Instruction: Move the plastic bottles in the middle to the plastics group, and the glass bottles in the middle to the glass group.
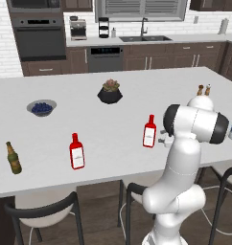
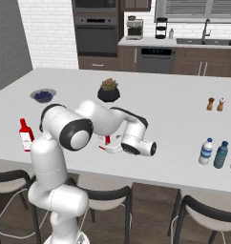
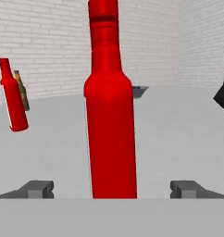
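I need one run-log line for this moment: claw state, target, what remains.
claw: open, fingers just short of middle red bottle, not closed | glass group: second red bottle, olive-brown bottle | plastic bottles: standing together

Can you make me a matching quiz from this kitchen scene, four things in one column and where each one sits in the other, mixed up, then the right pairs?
Things:
1. middle red bottle
2. olive-brown bottle
3. blue-teal bottle
4. bowl of blueberries

Places:
A. far left end of the counter's near edge
B. just in front of the open fingers of the gripper
C. beside the clear bottle at the right end
D. further back on the left, level with the dark plant pot

Pairs: 1-B, 2-A, 3-C, 4-D
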{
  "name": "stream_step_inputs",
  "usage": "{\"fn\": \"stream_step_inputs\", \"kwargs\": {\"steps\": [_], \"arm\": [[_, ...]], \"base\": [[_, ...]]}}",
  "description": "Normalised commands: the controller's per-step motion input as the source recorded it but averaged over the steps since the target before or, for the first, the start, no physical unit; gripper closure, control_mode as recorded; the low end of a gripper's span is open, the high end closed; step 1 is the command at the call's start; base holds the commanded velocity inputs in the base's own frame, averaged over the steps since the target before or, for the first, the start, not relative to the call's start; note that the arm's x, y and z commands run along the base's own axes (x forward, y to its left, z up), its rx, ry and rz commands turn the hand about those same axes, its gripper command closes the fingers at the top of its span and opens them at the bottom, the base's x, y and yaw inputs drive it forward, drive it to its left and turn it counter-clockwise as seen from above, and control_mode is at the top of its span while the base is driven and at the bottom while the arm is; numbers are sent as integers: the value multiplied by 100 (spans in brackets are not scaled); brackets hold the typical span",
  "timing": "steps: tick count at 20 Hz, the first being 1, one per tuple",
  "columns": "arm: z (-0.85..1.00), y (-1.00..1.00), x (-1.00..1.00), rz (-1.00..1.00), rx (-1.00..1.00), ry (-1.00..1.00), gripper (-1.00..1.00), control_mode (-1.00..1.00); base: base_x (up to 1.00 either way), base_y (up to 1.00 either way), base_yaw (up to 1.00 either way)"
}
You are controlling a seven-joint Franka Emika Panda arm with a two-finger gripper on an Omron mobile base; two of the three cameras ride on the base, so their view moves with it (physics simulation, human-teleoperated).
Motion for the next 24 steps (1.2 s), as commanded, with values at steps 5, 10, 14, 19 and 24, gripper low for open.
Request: {"fn": "stream_step_inputs", "kwargs": {"steps": [5, 10, 14, 19, 24], "arm": [[0, 15, 10, 0, 0, 0, -100, -100], [-3, 14, 12, 0, 0, 0, -100, -100], [-3, 16, 7, 0, 0, 0, -100, -100], [-1, 14, 6, 0, 0, 0, -100, -100], [0, 1, 1, 0, 0, 0, -100, -100]], "base": [[0, 0, 0], [0, 0, 0], [0, 0, 0], [0, 0, 0], [0, 0, 0]]}}
